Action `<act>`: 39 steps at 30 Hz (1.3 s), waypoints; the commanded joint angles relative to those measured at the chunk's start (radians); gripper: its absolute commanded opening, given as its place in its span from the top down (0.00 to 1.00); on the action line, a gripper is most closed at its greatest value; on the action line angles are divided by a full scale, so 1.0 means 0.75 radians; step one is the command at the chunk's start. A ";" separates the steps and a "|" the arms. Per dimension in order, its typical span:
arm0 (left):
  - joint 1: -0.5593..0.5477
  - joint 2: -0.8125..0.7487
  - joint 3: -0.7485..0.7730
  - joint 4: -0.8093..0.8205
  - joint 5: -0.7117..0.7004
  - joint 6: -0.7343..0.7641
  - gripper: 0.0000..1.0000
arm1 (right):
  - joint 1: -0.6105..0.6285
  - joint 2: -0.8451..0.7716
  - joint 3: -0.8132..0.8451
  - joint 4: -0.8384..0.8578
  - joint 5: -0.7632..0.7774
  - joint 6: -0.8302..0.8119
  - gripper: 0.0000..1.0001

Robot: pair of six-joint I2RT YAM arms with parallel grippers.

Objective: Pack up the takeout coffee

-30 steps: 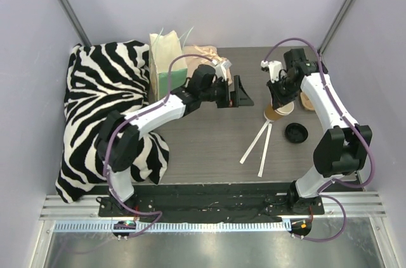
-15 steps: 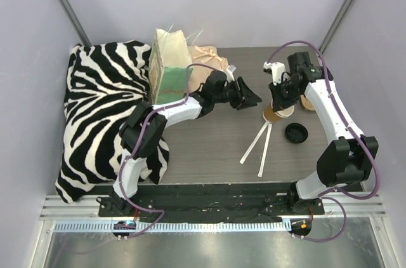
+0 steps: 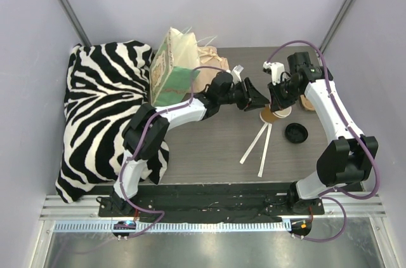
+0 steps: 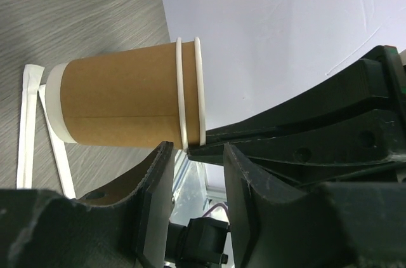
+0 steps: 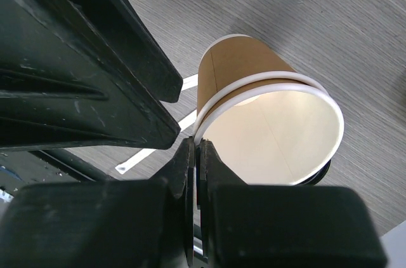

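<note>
Your right end effector [image 5: 196, 154] pinches the stacked cups [image 4: 127, 93] by the rim, likely to steady them, while your left end effector [image 4: 198, 150] closes on them.

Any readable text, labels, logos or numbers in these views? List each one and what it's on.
None readable.
On the paper bag, any print is too small to read.
The brown cups, black lid and white paper strips look plain, no print visible.
</note>
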State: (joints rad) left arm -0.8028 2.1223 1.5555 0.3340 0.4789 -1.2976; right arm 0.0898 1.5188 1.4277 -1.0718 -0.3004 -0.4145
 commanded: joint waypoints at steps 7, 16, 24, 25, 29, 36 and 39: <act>-0.026 0.013 0.057 -0.089 -0.047 0.102 0.62 | 0.011 -0.021 0.054 -0.013 -0.068 0.019 0.99; -0.024 0.046 0.057 -0.081 -0.056 0.100 0.65 | 0.013 -0.025 0.074 -0.046 -0.088 0.013 0.99; -0.008 -0.003 -0.006 0.062 -0.027 0.043 0.63 | 0.015 -0.013 0.046 -0.017 0.024 0.000 0.99; -0.005 -0.019 -0.010 0.066 -0.025 0.047 0.63 | 0.015 -0.013 0.042 -0.009 0.030 0.000 0.99; -0.005 -0.022 0.006 0.064 -0.023 0.061 0.62 | 0.015 -0.017 0.033 -0.009 0.018 -0.002 0.99; -0.024 0.015 0.043 0.025 -0.027 0.082 0.62 | 0.013 -0.027 0.044 -0.019 -0.019 0.002 0.99; -0.030 0.019 0.043 0.037 -0.027 0.076 0.62 | 0.015 -0.025 0.042 -0.029 -0.025 -0.004 0.99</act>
State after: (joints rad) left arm -0.8146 2.1513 1.5555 0.3176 0.4492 -1.2522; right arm 0.0944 1.5188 1.4433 -1.0969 -0.3000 -0.4122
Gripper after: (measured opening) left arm 0.375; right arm 0.039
